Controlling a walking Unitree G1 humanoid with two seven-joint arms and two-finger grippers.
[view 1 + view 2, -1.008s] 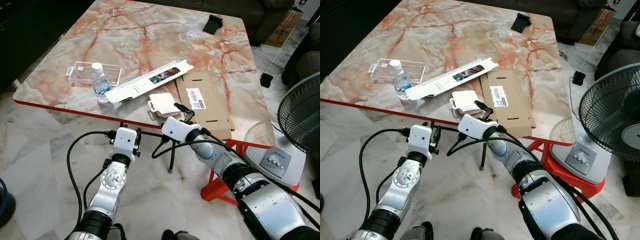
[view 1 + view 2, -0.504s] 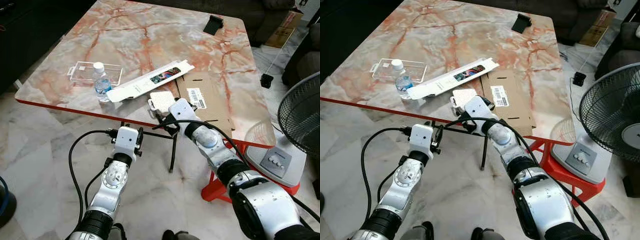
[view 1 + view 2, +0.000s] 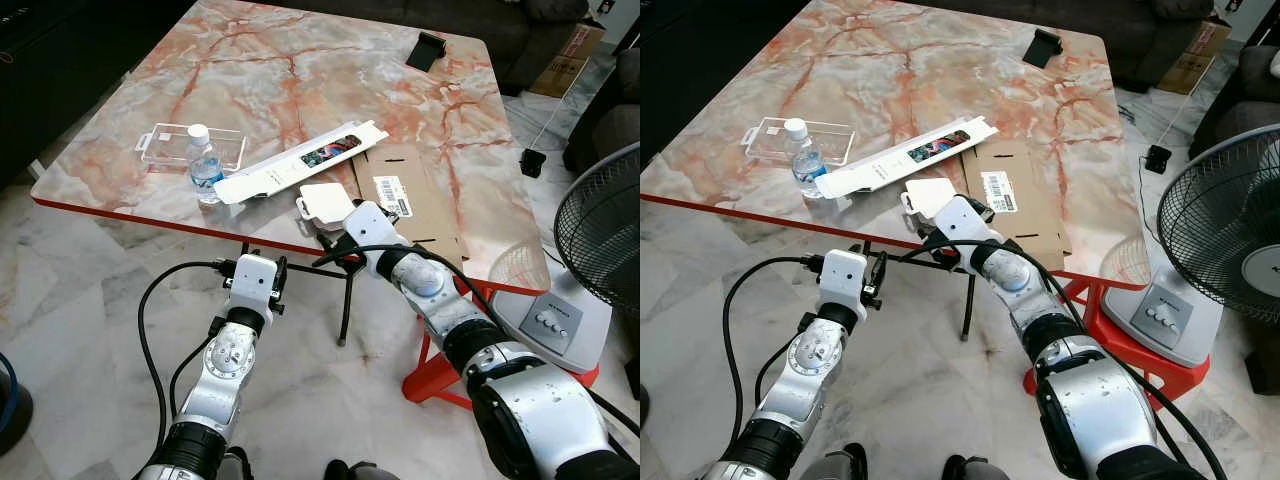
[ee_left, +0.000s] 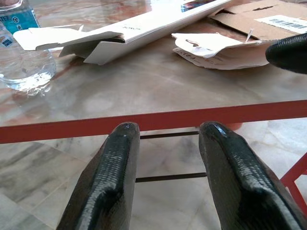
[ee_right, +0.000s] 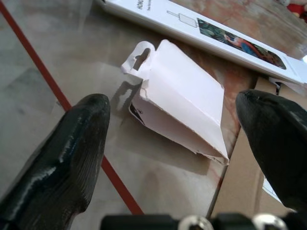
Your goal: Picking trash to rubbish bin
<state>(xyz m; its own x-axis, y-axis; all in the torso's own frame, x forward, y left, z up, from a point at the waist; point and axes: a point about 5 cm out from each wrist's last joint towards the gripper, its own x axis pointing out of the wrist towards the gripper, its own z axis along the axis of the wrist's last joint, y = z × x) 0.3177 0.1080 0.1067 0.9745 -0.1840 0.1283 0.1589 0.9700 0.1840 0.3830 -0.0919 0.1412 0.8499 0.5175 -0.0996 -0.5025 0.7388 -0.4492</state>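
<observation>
Clear tray (image 3: pixel 190 146): transparent plastic, lying flat near the counter's left edge, just behind the bottle.
Water bottle (image 3: pixel 203 165): small, clear, white cap, blue label; upright beside the tray. The left wrist view catches part of the label, with only the letters "TEE" legible.
Long white box (image 3: pixel 300 160): flattened sleeve with a dark picture window showing coloured artwork, lying diagonally across the counter's middle. Its grey print is too small to read with certainty.
Left hand (image 4: pixel 168 139): held below the red front edge of the counter, fingers (image 4: pixel 108 177) a moderate gap apart, holding nothing. Position matches one second ago.
Small white carton (image 5: pixel 180 103): the trash item nearest the right hand; crumpled white card with a hang tab, one end torn open, resting on the counter close to the front edge and touching the brown cardboard.
Right hand (image 5: pixel 184 129): at the counter's front edge, fingers spread wide to either side of the small white carton, not touching it. One second ago it was already by the carton, at about the same height; it has since turned.
Brown cardboard (image 3: pixel 405 195): flattened mailer with a white barcode label; text unreadable.
Counter (image 3: pixel 300 60): pink-veined marble top with red rim.
Black object (image 3: pixel 431 48): far right corner of the counter, unidentified.
Fan (image 3: pixel 1225 225): standing on a red stool to the right.
</observation>
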